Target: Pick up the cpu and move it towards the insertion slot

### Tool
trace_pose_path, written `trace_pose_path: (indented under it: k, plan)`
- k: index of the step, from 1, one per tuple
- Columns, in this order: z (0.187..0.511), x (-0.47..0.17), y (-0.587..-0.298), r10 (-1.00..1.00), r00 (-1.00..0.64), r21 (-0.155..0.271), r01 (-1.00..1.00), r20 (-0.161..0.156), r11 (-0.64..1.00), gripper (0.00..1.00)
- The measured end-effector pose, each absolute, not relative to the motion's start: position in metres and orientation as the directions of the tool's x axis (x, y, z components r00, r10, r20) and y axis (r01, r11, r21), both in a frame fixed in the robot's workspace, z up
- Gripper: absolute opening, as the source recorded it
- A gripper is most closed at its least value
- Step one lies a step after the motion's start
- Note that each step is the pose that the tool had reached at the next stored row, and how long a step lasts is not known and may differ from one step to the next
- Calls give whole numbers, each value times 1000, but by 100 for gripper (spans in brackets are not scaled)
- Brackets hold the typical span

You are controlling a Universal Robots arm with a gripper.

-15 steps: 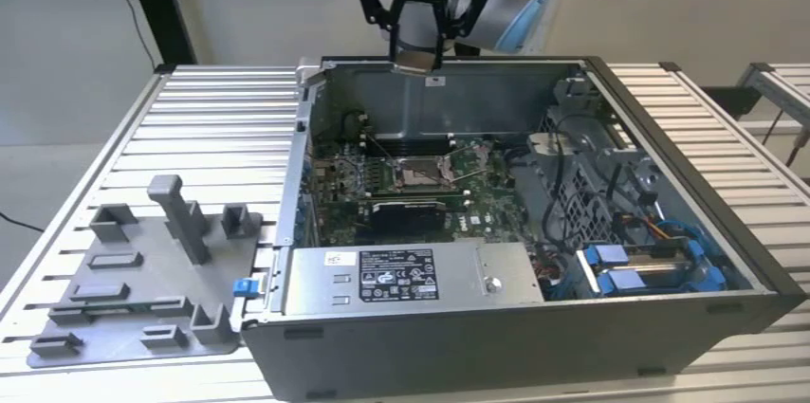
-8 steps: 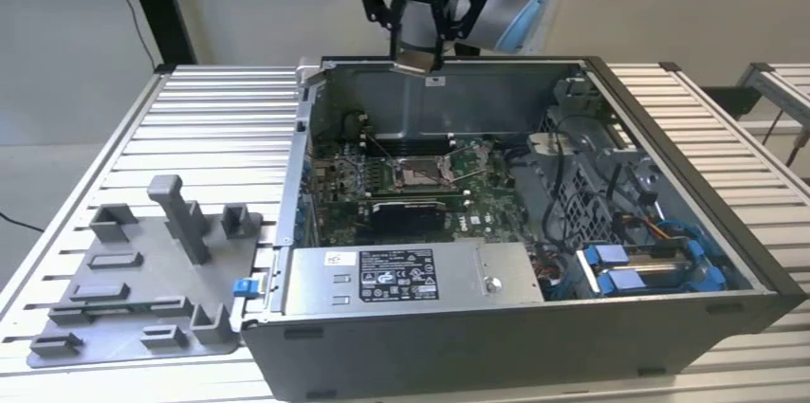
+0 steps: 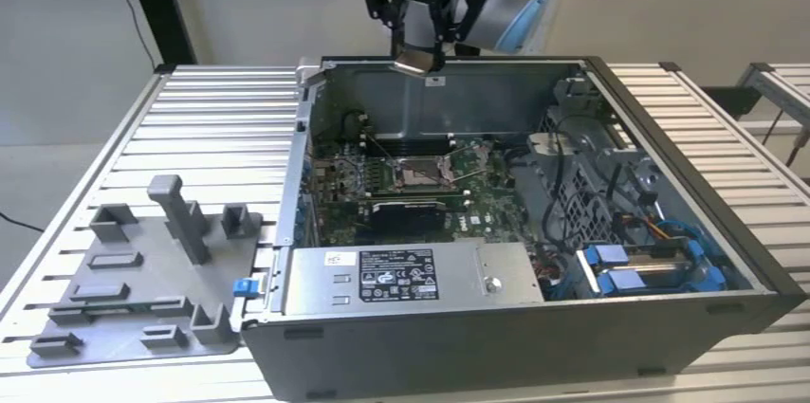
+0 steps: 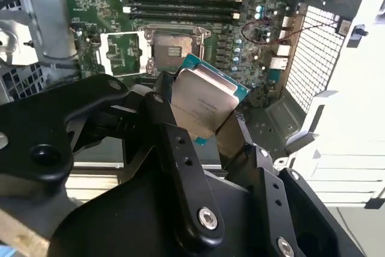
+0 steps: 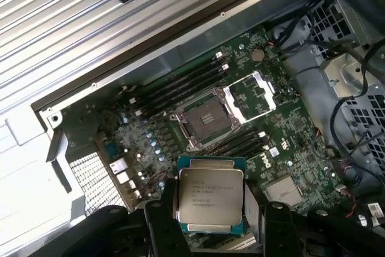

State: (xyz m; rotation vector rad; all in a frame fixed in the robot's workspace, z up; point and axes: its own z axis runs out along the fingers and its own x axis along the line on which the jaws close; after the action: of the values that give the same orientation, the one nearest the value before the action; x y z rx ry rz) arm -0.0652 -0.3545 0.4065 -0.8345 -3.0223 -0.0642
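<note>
My gripper [image 3: 415, 64] hangs high above the far wall of the open computer case, shut on the cpu [image 3: 413, 64]. In both wrist views the cpu [image 5: 209, 195] [image 4: 203, 105] is a flat silvery square with a teal rim, pinched between the black fingers [image 5: 157, 227]. The insertion slot [image 3: 418, 172] lies on the green board inside the case, well below the gripper and nearer the case's front. Its silver frame stands open, showing the tan-grey centre [image 5: 206, 117] [image 4: 172, 45] with the lid plate folded aside.
The case walls [image 3: 595, 81] enclose the board. Long black memory slots [image 5: 180, 85] run beside the socket. A power supply [image 3: 405, 275] sits at the case's front, and cables and blue drive brackets [image 3: 646, 265] at the exterior view's right. A grey fixture tray [image 3: 139, 280] lies at that view's left.
</note>
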Motion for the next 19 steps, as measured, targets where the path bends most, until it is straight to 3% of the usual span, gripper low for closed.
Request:
trace_pose_path:
  k: [19]
  plan:
    - [406,-65,-355,763,-646,38,763,16,645,0]
